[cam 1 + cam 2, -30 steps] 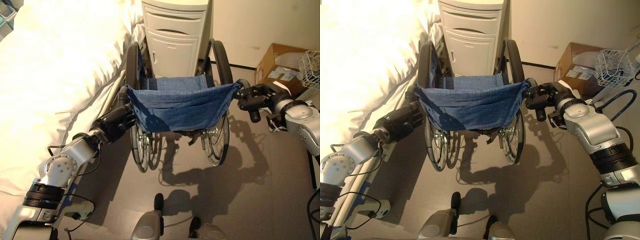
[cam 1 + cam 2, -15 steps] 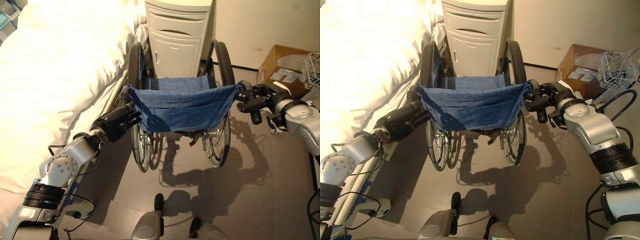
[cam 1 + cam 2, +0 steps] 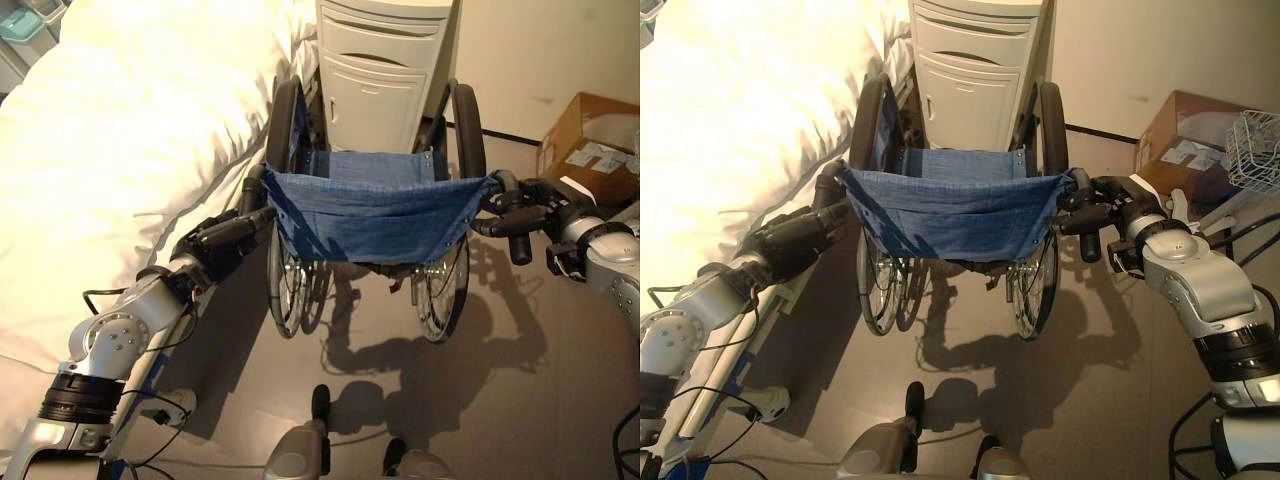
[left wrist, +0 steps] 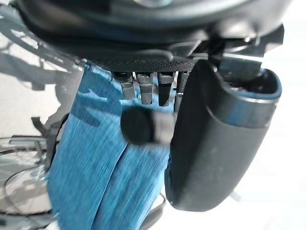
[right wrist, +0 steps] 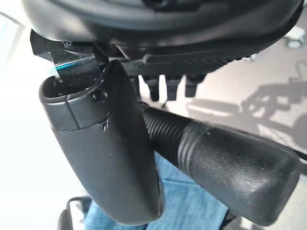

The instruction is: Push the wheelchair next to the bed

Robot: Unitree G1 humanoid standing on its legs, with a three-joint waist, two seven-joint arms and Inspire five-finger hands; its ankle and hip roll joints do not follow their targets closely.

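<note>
Two silver-grey arms with round, screw-ringed joint housings and black banded cuffs. The left hand (image 3: 222, 238) and right hand (image 3: 1108, 205) are dark; short ribbed fingers (image 4: 144, 90) sit beside a thick smooth black thumb.

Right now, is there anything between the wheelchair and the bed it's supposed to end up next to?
Only the left hand and arm. The wheelchair already stands alongside the bed, its left wheel close to the bedding. A white bedside cabinet stands directly ahead of it. The left hand and right hand are at its push handles.
</note>
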